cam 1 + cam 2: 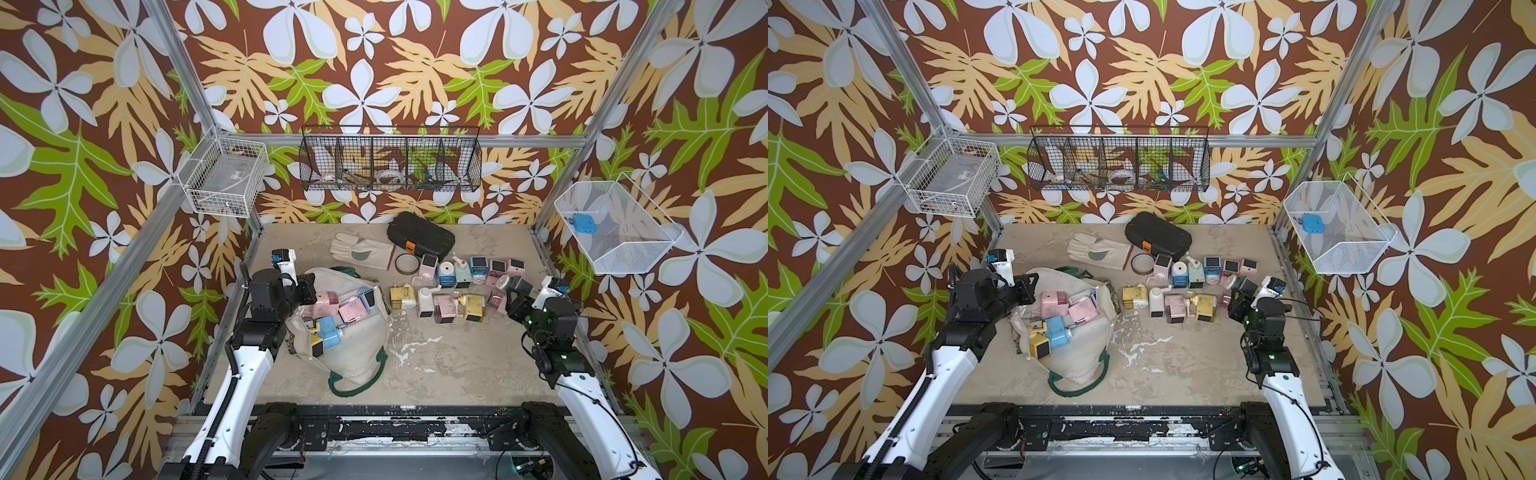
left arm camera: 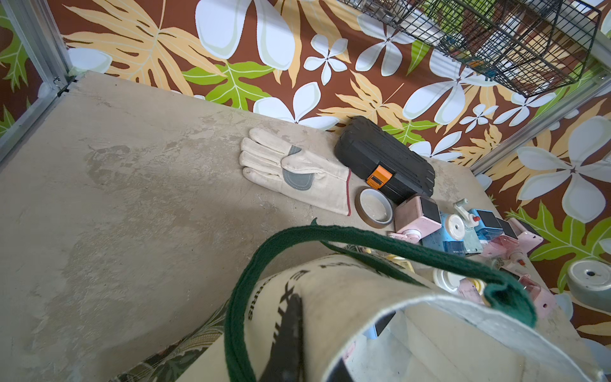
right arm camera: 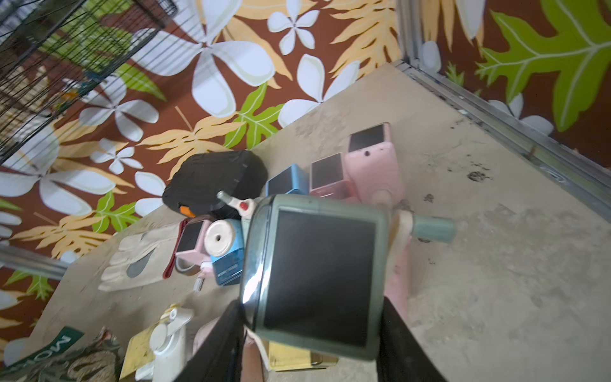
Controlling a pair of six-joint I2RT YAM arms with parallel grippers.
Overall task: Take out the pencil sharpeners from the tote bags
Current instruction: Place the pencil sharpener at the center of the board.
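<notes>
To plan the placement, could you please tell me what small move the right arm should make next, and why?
Probably lower the mint sharpener onto the bare table: the right tool grips it above the sharpeners already out.

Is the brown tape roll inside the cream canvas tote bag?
No, the brown tape roll lies on the table beside the pale work glove.
</notes>
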